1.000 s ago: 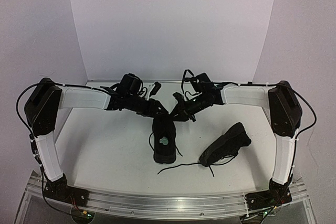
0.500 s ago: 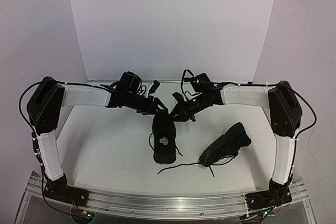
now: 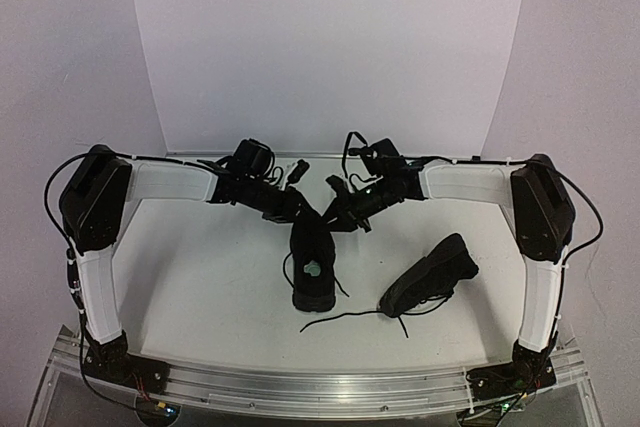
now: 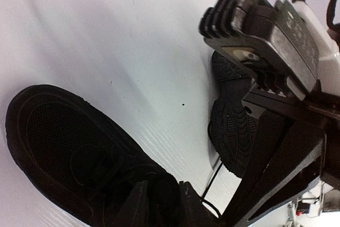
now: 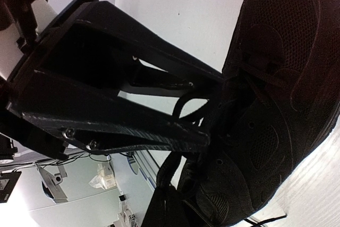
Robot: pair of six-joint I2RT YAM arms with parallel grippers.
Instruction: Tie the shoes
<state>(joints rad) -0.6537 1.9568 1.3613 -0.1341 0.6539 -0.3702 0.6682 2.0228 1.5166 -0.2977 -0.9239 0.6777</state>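
Tying is early: no knot visible on either shoe.
At middle shoe, right gripper is fully closed; left gripper is nearly closed, hold unclear. Side shoe lace trails loose.

I count two shoes: one shoe right at the tips of the left gripper and right gripper, the other shoe well apart on the right gripper's side. Two grippers, one table.

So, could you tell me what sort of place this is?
Likely a robotics lab bench: plain white backdrop panels, two arms bolted to an aluminium rail, black shoes laid out.
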